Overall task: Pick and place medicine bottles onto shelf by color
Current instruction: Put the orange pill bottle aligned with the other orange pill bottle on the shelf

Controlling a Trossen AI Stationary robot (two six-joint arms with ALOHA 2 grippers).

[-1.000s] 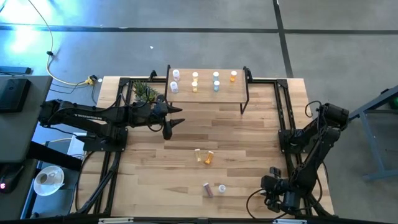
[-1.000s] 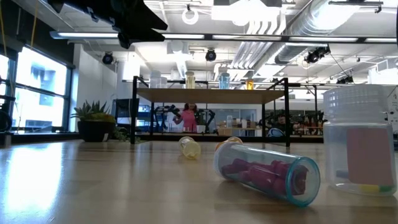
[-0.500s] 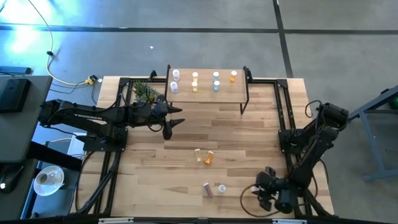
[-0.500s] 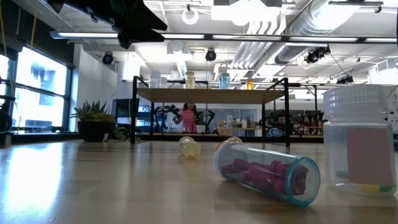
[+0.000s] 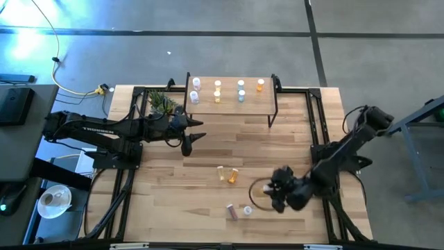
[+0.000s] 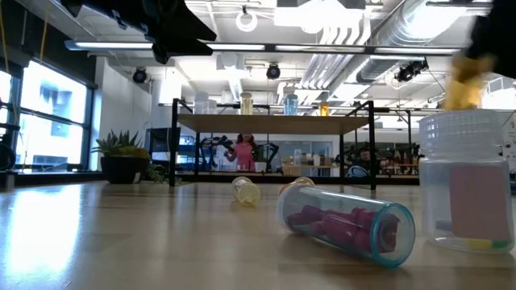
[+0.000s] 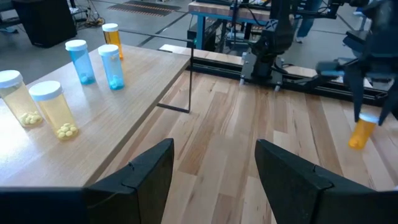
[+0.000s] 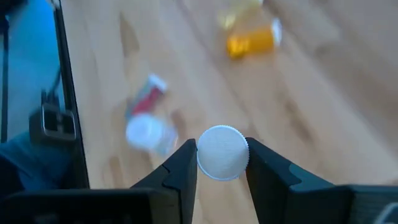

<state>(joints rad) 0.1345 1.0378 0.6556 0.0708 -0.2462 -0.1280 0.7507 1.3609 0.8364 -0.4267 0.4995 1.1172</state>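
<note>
My right gripper hangs above the table's near right part, shut on an orange medicine bottle with a white cap. My left gripper stands open and empty in front of the shelf. On the shelf's top board stand clear, yellow, blue and orange bottles. A yellow and an orange bottle lie on their sides mid-table. A purple-filled bottle lies near the front edge beside an upright clear one. My right gripper pinches the orange bottle's white cap between its two fingers, one on each side of the cap's rim. The fingers come from above, slanting down. The bottle hangs below them, slightly tilted, lifted clear of the table.
A small potted plant stands left of the shelf. Black frame rails run along the table's sides. Bare wood lies between the shelf and the lying bottles.
My right gripper has swung from the table's near right corner toward the left and the middle, rising and turning as it went; it and the orange bottle now show blurred at the low view's upper right. The bottles on the table and shelf have stayed put.
</note>
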